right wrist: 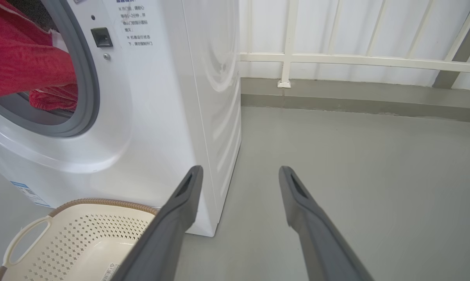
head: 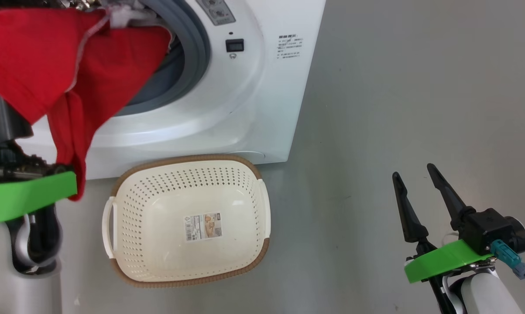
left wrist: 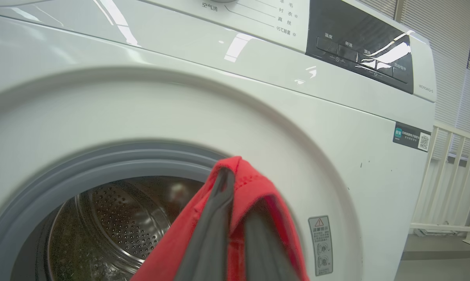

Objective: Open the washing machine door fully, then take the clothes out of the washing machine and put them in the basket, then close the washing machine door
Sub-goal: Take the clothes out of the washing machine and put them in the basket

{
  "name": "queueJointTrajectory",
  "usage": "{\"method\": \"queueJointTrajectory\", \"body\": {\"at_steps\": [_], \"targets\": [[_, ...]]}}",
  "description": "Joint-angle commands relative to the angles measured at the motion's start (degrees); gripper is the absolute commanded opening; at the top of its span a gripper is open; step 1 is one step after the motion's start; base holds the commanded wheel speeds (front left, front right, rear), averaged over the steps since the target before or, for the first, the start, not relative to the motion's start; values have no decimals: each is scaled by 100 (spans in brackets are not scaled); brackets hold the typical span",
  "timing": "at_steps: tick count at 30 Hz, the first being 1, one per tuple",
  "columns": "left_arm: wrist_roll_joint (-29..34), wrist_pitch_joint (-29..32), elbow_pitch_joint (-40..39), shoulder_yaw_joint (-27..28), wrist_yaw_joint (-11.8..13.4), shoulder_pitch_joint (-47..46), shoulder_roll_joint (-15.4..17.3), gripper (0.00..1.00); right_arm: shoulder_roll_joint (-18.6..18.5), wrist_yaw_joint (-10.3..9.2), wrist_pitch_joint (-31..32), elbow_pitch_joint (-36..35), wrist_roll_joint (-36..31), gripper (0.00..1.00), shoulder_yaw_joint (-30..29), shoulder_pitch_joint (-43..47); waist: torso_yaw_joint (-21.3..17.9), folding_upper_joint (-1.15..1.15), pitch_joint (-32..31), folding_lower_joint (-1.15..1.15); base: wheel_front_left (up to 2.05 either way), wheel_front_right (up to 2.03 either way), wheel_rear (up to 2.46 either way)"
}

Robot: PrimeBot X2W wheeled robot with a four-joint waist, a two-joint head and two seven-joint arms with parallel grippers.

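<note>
The white washing machine (head: 253,109) stands with its round mouth uncovered; its door is out of view. A red garment of the clothes (head: 70,74) hangs out of the mouth and drapes down past my left arm's green band. In the left wrist view my left gripper (left wrist: 235,175) is shut on that red fabric (left wrist: 258,191), in front of the steel drum (left wrist: 113,218). The cream basket (head: 157,187) sits on the floor right below the mouth, with only its paper label inside. Far to the right of the basket, my right gripper (head: 413,171) stands open over the floor, holding nothing.
Bare grey floor (head: 397,87) spreads to the right of the machine. A white railing (right wrist: 336,58) and a low wall close off the far side. The basket's handle and rim (right wrist: 24,234) lie well to the left of my right gripper's (right wrist: 240,169) left finger.
</note>
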Motion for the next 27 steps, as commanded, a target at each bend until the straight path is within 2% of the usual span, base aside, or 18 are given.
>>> {"method": "queueJointTrajectory", "body": {"at_steps": [1,5,10,18,27], "targets": [[74,-26,-217,164,-31,81,152,0,-16,26,-37,-150,-41,100,107,-11,-4,0,15,0,0,0,0],[162,-26,-262,-31,-31,227,171,0,-16,26,-37,-166,-15,100,129,-24,-26,0,76,0,0,0,0],[175,-26,61,-258,-31,468,148,0,-16,26,-37,-189,29,100,178,-95,-82,0,226,0,0,0,0],[53,-26,870,-482,-32,662,46,0,-16,26,-37,-247,59,100,210,-237,-149,0,610,0,0,0,0],[85,-26,2048,-824,-32,315,169,0,-16,26,-37,-323,119,100,306,-454,-227,0,1163,0,0,0,0]]}}
